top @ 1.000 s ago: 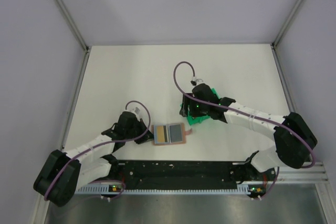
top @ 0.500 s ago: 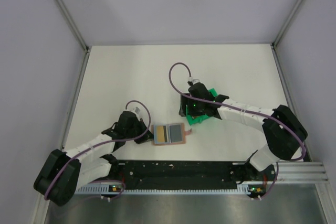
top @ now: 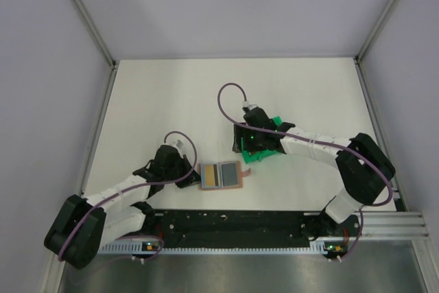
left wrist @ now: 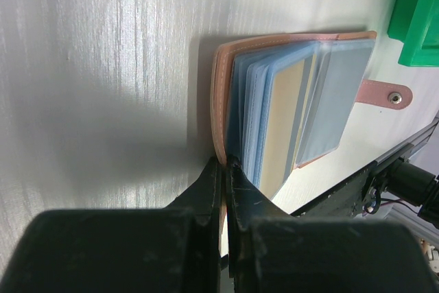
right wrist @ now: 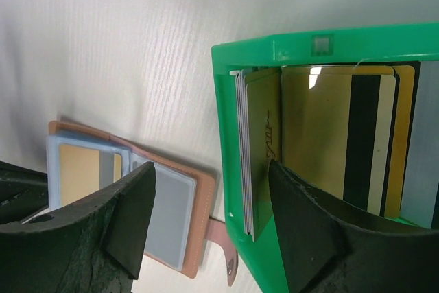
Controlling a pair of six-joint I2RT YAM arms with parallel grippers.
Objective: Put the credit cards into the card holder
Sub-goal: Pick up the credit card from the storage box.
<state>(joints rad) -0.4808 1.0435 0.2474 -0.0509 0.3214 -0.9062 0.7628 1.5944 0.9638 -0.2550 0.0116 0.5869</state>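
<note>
Green tray (right wrist: pixel 274 49) w/ credit cards (right wrist: pixel 322 135) under R tool (right wrist: pixel 211 169), jaws apart; L tool (left wrist: pixel 225 167) clamped on card holder (left wrist: pixel 221 87) edge.

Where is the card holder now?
In the top view the card holder lies open near the table's near edge, between the arms; the left gripper pinches its left edge, and the green tray sits just beyond it.

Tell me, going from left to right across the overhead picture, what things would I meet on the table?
The left claw → card holder → green tray.
</note>
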